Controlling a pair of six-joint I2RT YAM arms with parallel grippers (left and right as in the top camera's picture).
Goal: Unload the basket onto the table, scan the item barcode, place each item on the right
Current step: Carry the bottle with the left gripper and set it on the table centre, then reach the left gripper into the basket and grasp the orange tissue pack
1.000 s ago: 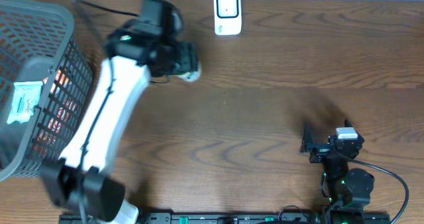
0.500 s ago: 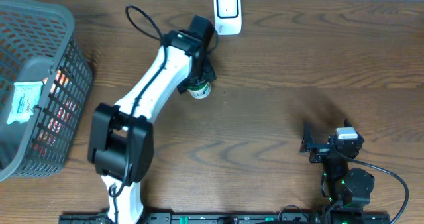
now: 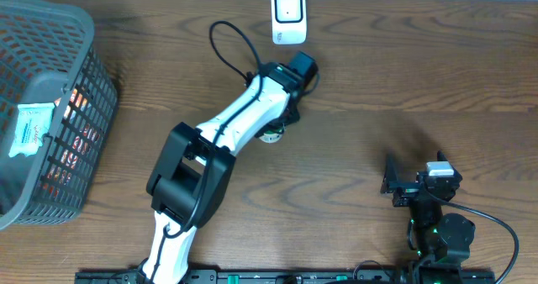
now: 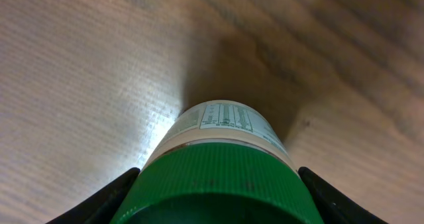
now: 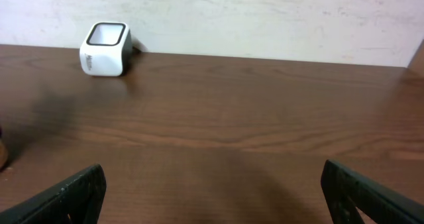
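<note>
Surface [image 3: 378, 82]: brown wood.
Basket [image 3: 50, 32]: grey mesh, far left.
Left end effector [image 4: 218, 177]: clenched on a green-capped bottle [image 4: 222, 128], near the scanner.
Right end effector [image 5: 212, 184]: jaws spread wide, empty.
Scanner [image 3: 287, 15]: white, at the far edge.

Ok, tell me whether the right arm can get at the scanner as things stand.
Probably yes: the right gripper is open, with only table between it and the scanner; it is far, though.
</note>
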